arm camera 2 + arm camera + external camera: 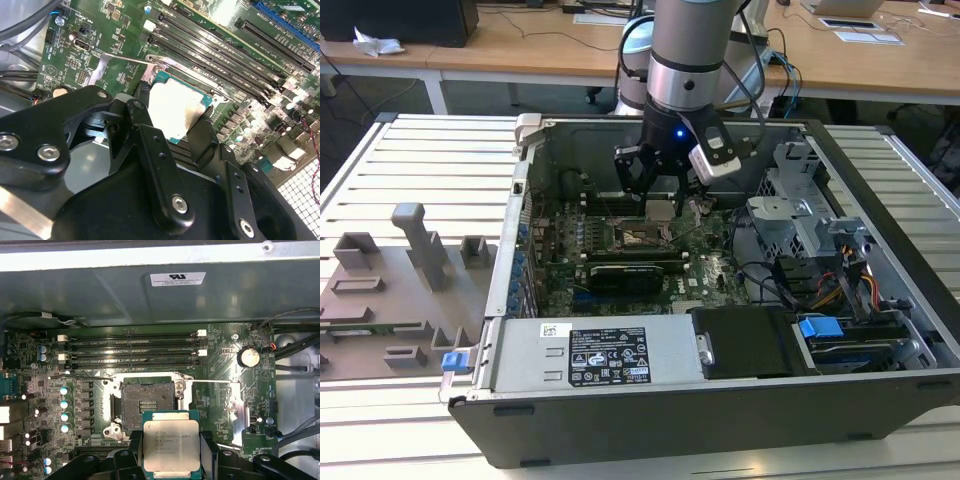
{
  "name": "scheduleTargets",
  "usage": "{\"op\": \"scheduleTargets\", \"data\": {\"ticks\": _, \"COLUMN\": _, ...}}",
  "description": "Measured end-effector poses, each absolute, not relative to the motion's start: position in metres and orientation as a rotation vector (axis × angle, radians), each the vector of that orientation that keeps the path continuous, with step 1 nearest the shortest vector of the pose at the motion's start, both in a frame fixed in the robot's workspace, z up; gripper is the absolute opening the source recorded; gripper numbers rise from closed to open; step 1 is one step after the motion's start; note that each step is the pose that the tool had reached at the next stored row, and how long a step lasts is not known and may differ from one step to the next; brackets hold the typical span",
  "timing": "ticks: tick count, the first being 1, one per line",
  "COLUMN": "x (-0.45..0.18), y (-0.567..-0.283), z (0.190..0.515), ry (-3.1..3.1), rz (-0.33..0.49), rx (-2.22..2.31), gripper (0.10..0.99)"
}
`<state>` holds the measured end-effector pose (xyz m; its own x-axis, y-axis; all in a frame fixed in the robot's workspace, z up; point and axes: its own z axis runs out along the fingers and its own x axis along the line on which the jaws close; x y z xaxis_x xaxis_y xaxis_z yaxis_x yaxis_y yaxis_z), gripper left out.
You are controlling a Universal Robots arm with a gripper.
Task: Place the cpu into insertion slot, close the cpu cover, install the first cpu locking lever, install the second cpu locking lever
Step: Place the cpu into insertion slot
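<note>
We find the claw (172, 449) clamped on the cpu (171, 440), gripping two opposite edges and holding it flat, raised off the motherboard (220, 355) close to the bare insertion slot (145, 405). The cpu cover (239, 415) lies swung open beside the slot, inside the open computer case (720, 400).

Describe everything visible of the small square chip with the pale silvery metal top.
The small square cpu has a pale silvery-beige metal lid, faintly printed, on a teal-green base showing as a thin border. The black gripper's fingers clamp two opposite edges, holding it roughly parallel to the green motherboard, above it and clear of the open, empty dark socket. Nothing else touches it.
</note>
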<state>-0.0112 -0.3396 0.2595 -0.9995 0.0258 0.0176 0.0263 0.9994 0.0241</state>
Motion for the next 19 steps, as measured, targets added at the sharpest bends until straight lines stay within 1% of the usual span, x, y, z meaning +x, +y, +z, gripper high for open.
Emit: {"op": "scheduleTargets", "data": {"ticks": 19, "x": -0.0112, "y": -0.3395, "z": 0.2595, "ry": -3.122, "rz": -0.035, "rx": -0.127, "gripper": 0.545}}
